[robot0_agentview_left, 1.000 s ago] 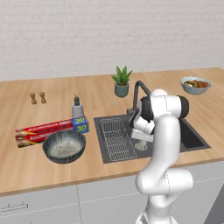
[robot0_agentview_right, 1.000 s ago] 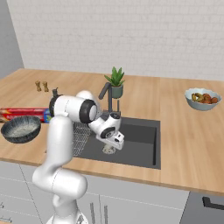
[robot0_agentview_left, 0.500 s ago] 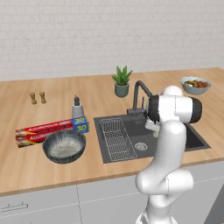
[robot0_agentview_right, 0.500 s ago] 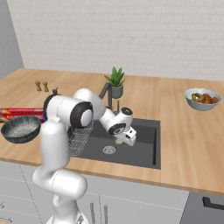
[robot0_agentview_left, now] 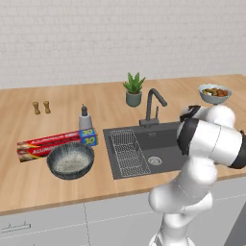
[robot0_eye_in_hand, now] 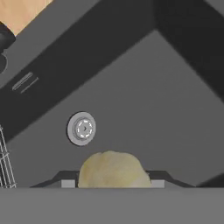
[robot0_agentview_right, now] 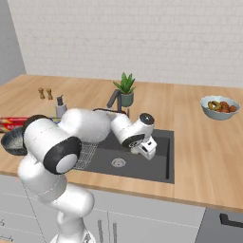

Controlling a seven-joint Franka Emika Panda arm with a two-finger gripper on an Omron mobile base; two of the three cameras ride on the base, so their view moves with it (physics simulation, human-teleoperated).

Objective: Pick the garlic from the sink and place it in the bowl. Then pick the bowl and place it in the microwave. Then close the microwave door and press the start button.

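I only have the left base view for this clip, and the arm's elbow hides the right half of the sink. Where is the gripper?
Observer: In the right base view the gripper hangs over the right part of the sink.
Reviewer: Is the garlic with it?
Observer: In the hand view the garlic sits between the two finger tips, above the sink floor.
Reviewer: Anything else down there?
Observer: The round drain lies beyond the garlic, with the wire rack at the view's left edge.
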